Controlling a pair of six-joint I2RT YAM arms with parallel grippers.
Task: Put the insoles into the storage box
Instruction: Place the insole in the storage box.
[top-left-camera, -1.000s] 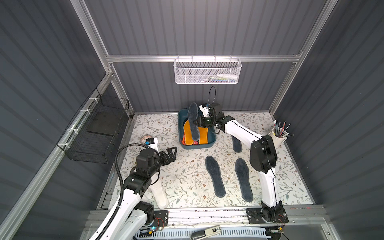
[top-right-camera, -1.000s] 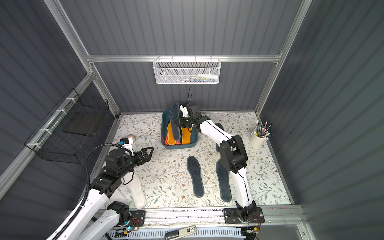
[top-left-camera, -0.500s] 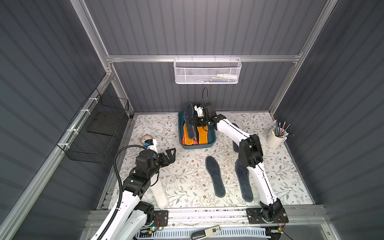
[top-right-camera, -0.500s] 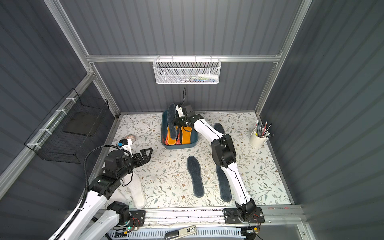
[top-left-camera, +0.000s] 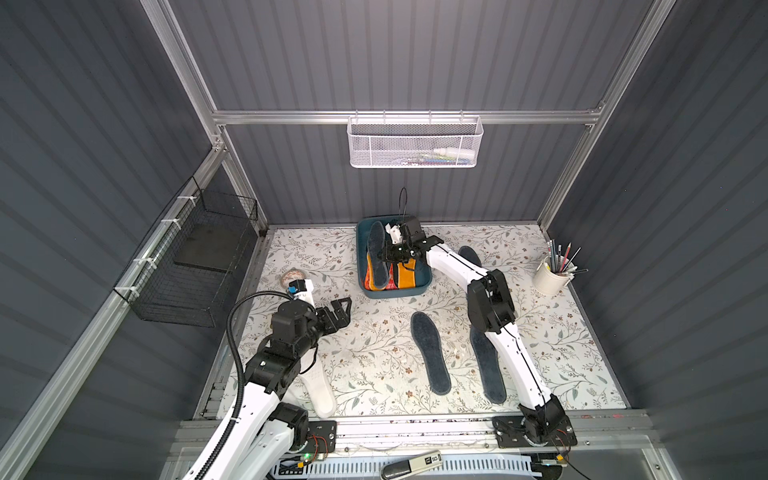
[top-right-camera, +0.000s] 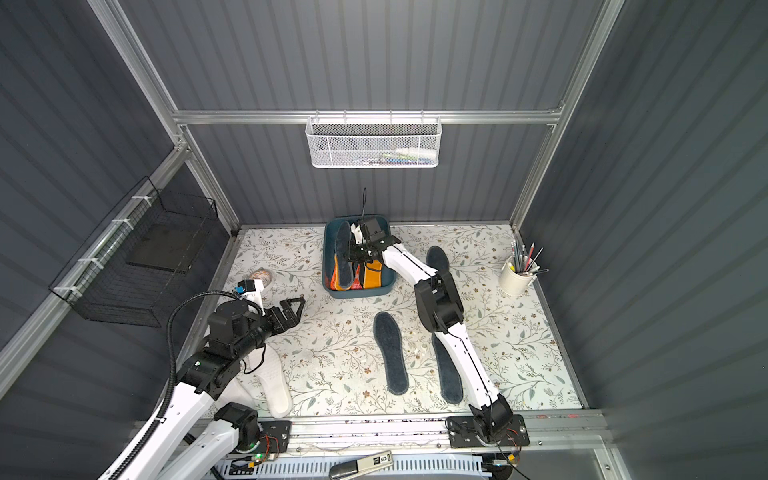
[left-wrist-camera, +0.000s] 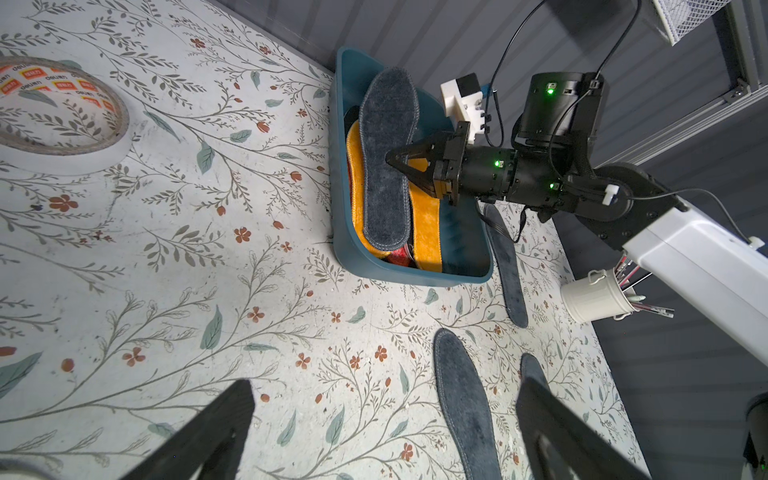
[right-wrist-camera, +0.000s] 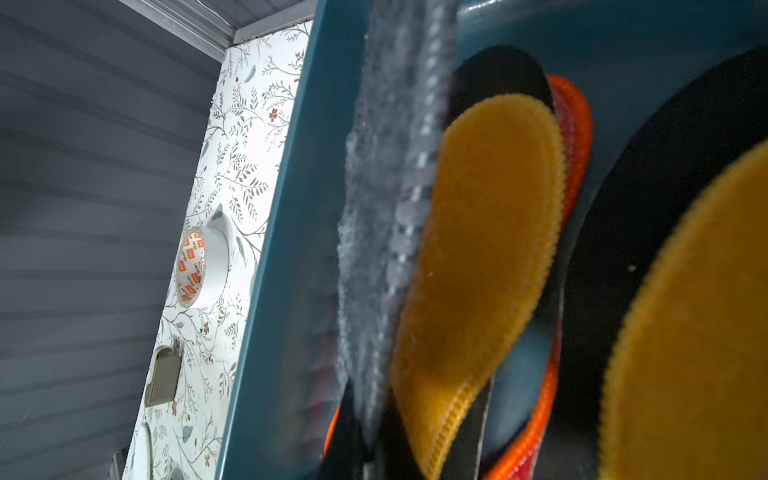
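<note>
Hovering wide open above the floral mat (top-left-camera: 374, 345) near the front, the left gripper (top-left-camera: 343, 313) holds nothing, two grey-blue insoles (top-left-camera: 430, 353) lie flat mid-table, and farther back the right gripper (left-wrist-camera: 392, 158) (jaws pinched tight) grips another grey-blue insole (left-wrist-camera: 386, 203) tilted over orange-yellow ones (left-wrist-camera: 424, 232) inside the teal storage box (left-wrist-camera: 415, 276).

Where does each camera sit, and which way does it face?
Both top views: overhead, looking down at the table; both arms show.
Left wrist: over the table, facing the storage box; open left gripper shows.
Right wrist: over the box, looking along the grey insole the right gripper holds; gripper's fingertips show at the bottom edge.
Shared: wrist views both show the tape roll.
</note>
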